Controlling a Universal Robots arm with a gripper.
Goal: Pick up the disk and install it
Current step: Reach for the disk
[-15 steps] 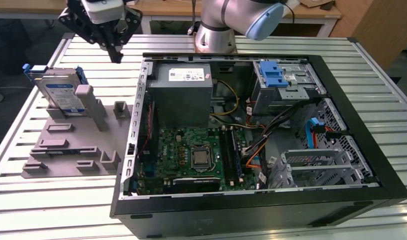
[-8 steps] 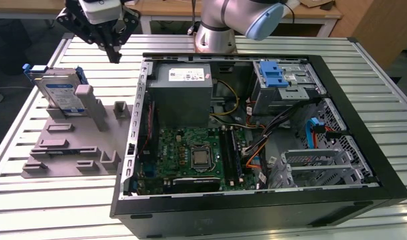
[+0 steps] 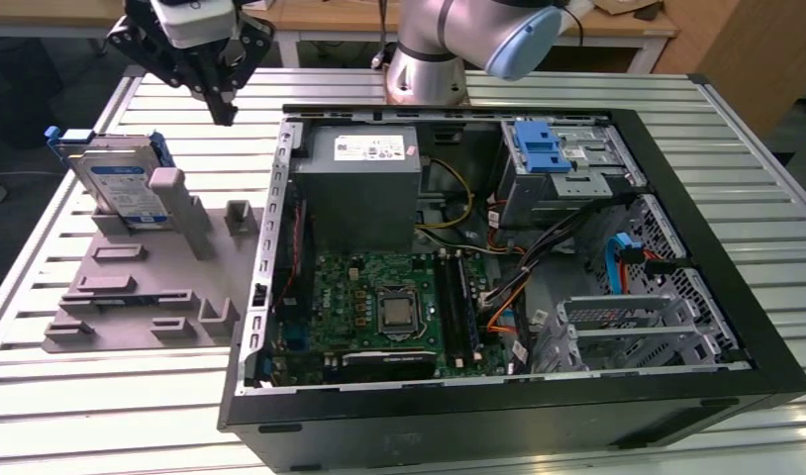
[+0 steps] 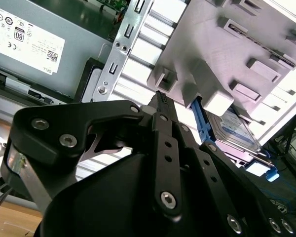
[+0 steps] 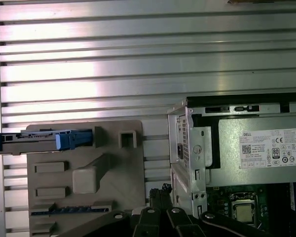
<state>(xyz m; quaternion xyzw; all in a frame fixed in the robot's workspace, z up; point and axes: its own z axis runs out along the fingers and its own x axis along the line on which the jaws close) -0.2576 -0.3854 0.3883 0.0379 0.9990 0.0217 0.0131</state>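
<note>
a robot gripper [image 3: 222, 111] hangs above the slatted tabletop [image 3: 99, 406], its jaws closed together and holding nothing. the disk [image 3: 119, 188] stands on edge in a grey holder [image 3: 139, 297] at the exterior view's left. it is near the gripper but not touching it. an open computer case [image 3: 509, 421] lies to the right, with a blue-latched drive cage [image 3: 549, 148] at its far side. the disk looks stiff, fairly heavy for its size and easily damaged by knocks. its metal faces seem smooth, so a grip across the two flat faces near the upper edge, by the blue frame, looks safest.
</note>
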